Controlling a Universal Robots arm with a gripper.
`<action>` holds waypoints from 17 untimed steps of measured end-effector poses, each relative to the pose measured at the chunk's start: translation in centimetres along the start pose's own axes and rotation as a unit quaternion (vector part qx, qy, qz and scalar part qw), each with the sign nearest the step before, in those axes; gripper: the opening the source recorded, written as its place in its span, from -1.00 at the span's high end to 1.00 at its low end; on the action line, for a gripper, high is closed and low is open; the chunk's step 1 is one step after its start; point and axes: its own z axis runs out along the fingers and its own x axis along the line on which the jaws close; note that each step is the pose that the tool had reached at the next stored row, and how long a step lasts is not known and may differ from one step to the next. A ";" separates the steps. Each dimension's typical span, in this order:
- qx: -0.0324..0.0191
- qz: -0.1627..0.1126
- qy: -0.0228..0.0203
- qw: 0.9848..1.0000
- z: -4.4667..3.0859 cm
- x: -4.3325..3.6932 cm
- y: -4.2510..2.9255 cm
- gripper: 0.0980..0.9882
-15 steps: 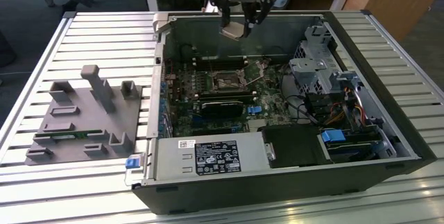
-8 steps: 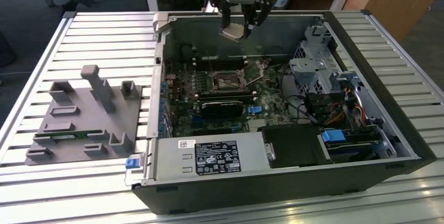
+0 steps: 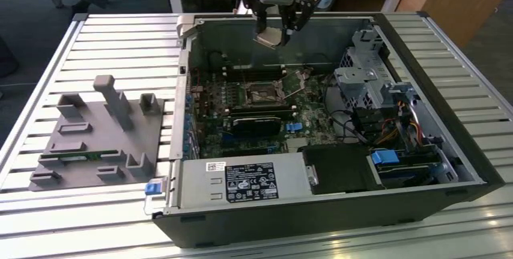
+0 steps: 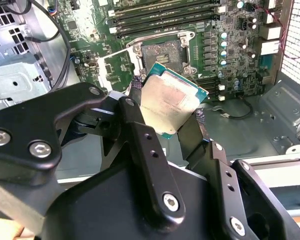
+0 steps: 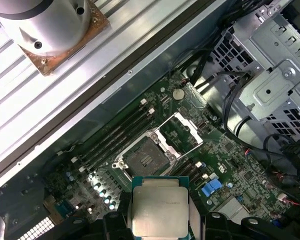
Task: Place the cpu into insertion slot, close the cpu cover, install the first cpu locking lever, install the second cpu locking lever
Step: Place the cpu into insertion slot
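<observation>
My gripper (image 3: 277, 29) hangs above the back wall of the open computer case, shut on the cpu (image 3: 270, 38). In both wrist views the cpu (image 4: 174, 95) (image 5: 160, 200) shows its dull silver top, pinched at two opposite edges by the black fingers (image 4: 135, 92) (image 5: 121, 212). Well below it on the green motherboard lies the insertion slot (image 3: 262, 94) (image 4: 162, 54) (image 5: 145, 152), bare and black inside its silver rim. The cpu cover (image 5: 182, 131) (image 4: 115, 67) is swung open, lying beside the slot.
The case (image 3: 417, 60) has tall walls all round the motherboard. Long black card slots (image 5: 115, 137) run beside the socket. A silver drive cage (image 3: 364, 76) with cables, a black finned block (image 3: 256, 124) and the power supply (image 3: 240, 181) crowd the case. A grey fixture (image 3: 96, 133) stands on the exterior view's left.
</observation>
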 end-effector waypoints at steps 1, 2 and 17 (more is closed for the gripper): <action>0.000 0.002 0.000 1.000 0.01 0.00 0.00 0.01; 0.000 0.003 0.000 1.000 0.01 0.00 0.00 0.01; 0.002 0.029 -0.004 1.000 0.11 0.00 -0.01 0.01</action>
